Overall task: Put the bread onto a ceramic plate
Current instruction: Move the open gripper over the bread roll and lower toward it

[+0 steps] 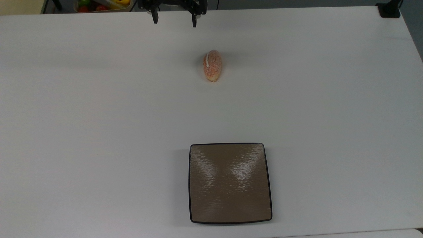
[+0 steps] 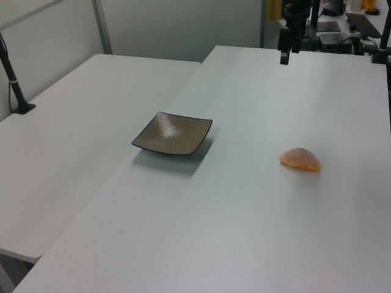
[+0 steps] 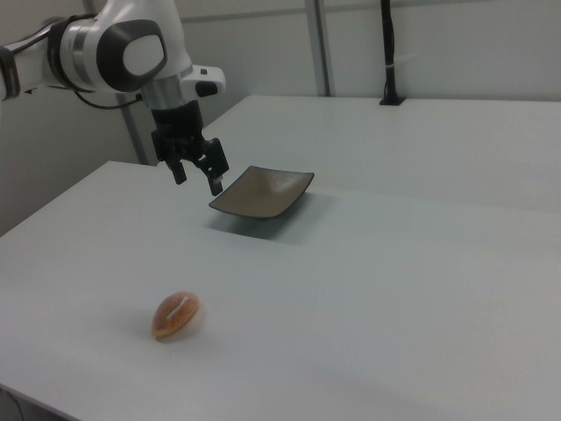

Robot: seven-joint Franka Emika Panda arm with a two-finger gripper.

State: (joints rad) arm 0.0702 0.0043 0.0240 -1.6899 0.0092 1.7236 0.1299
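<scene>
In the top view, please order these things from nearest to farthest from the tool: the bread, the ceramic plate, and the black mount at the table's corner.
Measured from the tool, at the top view's upper edge with fingers apart:
1. The bread, just below and to the top view's right.
2. The ceramic plate, far down, near the bottom edge.
3. The black mount, at the top view's upper right corner.

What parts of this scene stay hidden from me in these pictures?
- Claw: the top view's upper edge cuts off everything above its two open prongs.
- Arm: the right view's left edge cuts off its base.
- Bread: its underside rests on the table, hidden.
- Ceramic plate: its underside is likewise hidden.
- Bin of coloured items: cropped by the top view's upper edge, contents unclear.
</scene>
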